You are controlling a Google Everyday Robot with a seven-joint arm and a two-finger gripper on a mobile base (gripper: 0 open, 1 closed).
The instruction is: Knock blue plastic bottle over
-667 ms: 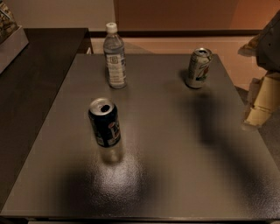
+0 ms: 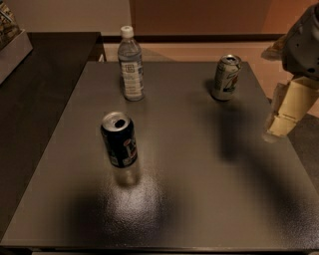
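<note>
Looked down on a dark grey table (image 2: 199, 199) with a faint sheen, a brown wall (image 2: 199, 15) and pale floor (image 2: 189, 50) past its far edge. Took the dark blue can (image 2: 119, 139), upright left of the table's middle with its opened top showing, as the mark for everything else.

Found the gripper (image 2: 280, 124) far to the right of that can and a little farther back, hanging past the table's right edge. Pale beige, pointed down and leftward below a grey arm housing (image 2: 304, 45). Touched none of the cans or the bottle. Was spread wide open.

Saw a soft dark shadow (image 2: 229, 134) on the tabletop between gripper and can. Noted the green-and-white can (image 2: 227, 77) upright behind and to the right of the dark blue can, well apart from it, nearer the gripper than anything else but clear of it.

Spotted the blue plastic bottle (image 2: 131, 67) almost straight behind the dark blue can, near the far edge. Stood upright, white cap on, pale label around its middle, taller than both cans and apart from each.

Made out a darker counter (image 2: 45, 89) left of the can, beside the table, with a pale box (image 2: 12, 47) at its far end, perhaps holding printed packets.
</note>
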